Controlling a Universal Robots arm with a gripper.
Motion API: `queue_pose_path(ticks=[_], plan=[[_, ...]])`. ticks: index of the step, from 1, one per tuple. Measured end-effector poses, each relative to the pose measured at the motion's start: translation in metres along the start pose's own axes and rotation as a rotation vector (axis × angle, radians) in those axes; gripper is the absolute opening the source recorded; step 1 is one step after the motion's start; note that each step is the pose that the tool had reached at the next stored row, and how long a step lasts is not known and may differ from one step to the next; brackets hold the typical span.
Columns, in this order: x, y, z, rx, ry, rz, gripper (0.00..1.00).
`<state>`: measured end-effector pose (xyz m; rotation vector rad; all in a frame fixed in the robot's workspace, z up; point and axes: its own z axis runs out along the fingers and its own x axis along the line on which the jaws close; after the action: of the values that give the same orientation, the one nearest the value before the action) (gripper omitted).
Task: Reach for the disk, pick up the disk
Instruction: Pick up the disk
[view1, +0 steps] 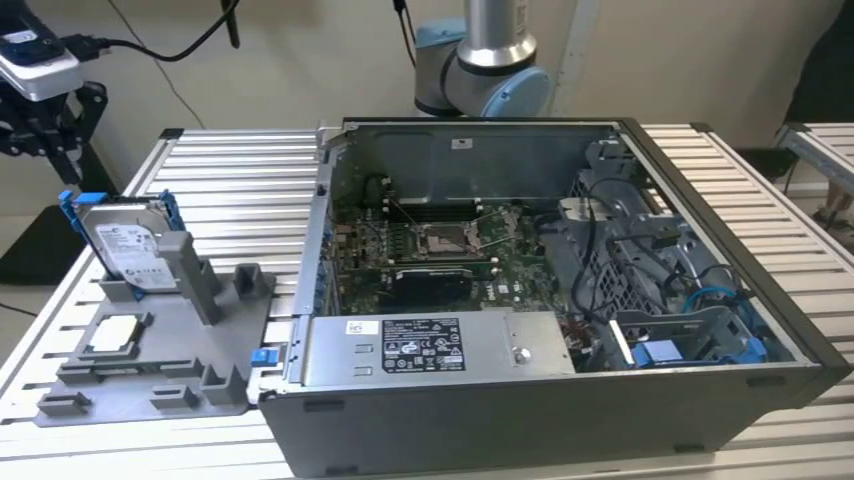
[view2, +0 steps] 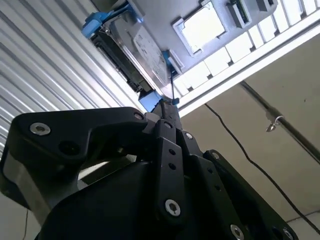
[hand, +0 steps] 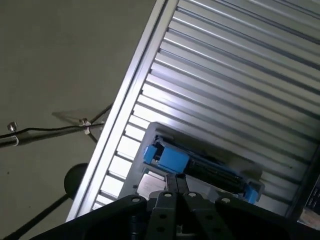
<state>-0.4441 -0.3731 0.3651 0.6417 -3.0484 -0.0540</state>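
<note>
You can read no word, number or sign anywhere here. The disk (view1: 130, 245) carries a white printed label on its face. The power supply (view1: 427, 345) inside the computer case (view1: 534, 425) carries a black-and-white printed label with a small white sticker (view1: 363, 327) beside it, but the print on all three is too small to tell.
</note>
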Motion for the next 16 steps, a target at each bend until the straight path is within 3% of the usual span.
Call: queue_pose_path(ticks=[16], plan=[[0.0000,0.0000,0.0000,0.0046,0.0097,-0.250,0.00]])
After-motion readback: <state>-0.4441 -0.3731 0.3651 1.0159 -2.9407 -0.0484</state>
